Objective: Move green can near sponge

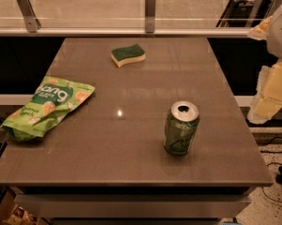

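Note:
The green can (181,128) stands upright on the grey-brown table (131,158), right of centre and toward the front, with its silver top open. The sponge (128,55) lies flat at the far middle of the table, dark green top over pale yellow foam, well apart from the can. My gripper (270,97) shows as pale yellow and white parts at the right edge of the view, off the table's right side, level with the table's middle and apart from the can. It holds nothing that I can see.
A flat green snack bag (47,105) lies at the table's left edge. A glass railing with metal posts (150,11) runs behind the table's far edge. Cables (278,172) lie on the floor at the right.

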{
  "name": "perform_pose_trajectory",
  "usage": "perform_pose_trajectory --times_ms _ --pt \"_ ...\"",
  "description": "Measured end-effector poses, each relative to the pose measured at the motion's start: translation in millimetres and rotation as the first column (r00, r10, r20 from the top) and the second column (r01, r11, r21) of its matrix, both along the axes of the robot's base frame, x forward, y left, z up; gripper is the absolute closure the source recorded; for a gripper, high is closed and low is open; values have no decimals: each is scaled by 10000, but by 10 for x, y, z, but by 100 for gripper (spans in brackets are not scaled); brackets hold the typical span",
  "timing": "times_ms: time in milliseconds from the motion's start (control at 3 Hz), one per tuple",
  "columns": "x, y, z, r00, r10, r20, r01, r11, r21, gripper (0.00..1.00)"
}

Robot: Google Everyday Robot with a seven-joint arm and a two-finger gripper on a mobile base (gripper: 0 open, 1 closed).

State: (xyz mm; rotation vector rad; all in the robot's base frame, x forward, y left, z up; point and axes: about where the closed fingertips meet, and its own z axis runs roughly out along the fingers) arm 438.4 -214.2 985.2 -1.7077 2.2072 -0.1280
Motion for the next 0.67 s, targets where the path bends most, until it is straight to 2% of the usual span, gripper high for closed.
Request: perform_pose_trajectory --times_ms 333,667 --pt "0 1 10 10000 3 28 -3 10000 25 0" --pt "9 -25 41 9997 241 64 -245 9968 759 0"
